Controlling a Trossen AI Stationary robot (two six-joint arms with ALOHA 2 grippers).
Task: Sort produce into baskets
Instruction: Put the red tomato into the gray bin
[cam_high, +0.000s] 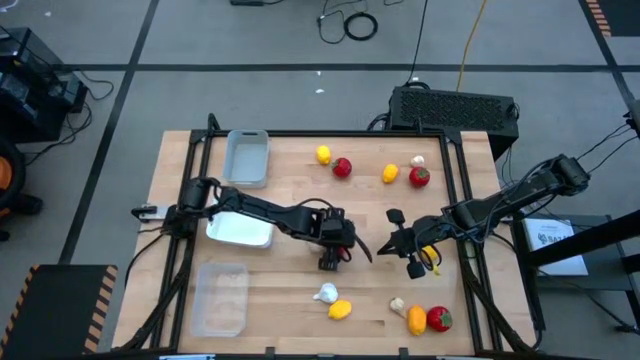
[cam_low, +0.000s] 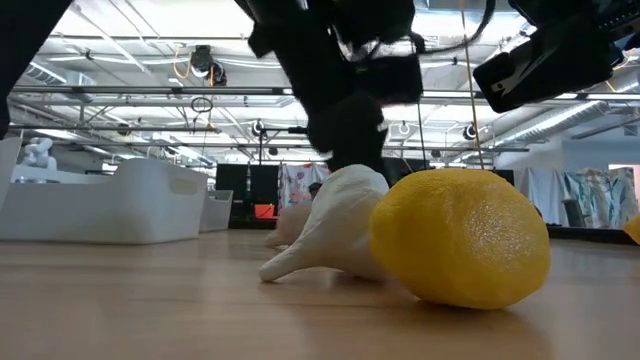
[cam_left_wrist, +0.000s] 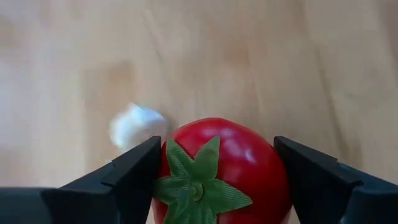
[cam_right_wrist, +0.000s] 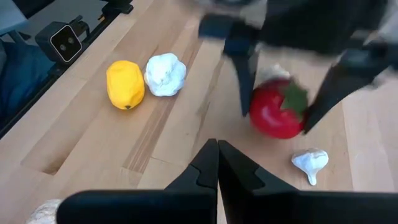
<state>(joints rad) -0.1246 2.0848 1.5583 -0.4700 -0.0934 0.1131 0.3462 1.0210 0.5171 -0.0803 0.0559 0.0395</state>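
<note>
High view: left gripper works at table centre, what it holds hidden beneath it; right gripper sits at its 3 o'clock. Grey basket lies at 11 o'clock, white basket at 9, clear basket at 7.

Low view: lemon touches garlic bulb.

Left wrist view: fingers grip a red tomato.

Right wrist view: own fingers pressed together, empty; left gripper straddles the tomato above the table.
</note>
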